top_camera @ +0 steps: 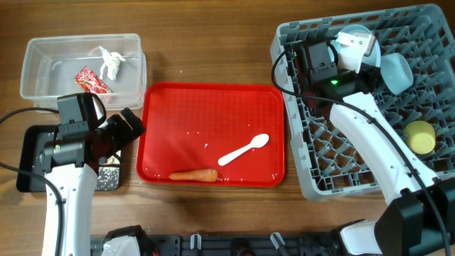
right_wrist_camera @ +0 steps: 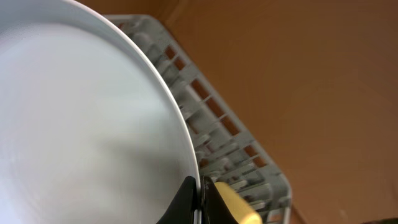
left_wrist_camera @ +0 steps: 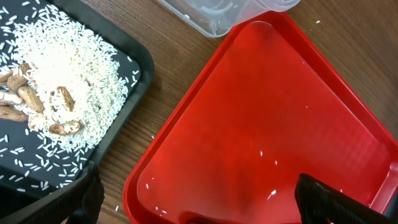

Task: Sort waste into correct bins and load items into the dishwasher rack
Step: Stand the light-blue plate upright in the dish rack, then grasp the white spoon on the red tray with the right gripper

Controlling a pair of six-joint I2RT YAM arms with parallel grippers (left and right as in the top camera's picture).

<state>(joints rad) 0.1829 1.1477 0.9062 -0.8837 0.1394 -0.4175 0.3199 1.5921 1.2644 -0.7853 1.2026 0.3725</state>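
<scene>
Plate (right_wrist_camera: 81, 124), cut off by the frame in the right wrist view, is pinched at its rim by the right gripper (right_wrist_camera: 202, 193) over the rack (top_camera: 320, 167) at the worktop's right edge; overhead it is hard to make out. Left gripper (left_wrist_camera: 205, 202) is spread wide at the red tray (left_wrist_camera: 261, 99). Its wrist view shows rice (left_wrist_camera: 62, 62) in the black tray (left_wrist_camera: 142, 68), which the arm mostly hides overhead.
</scene>
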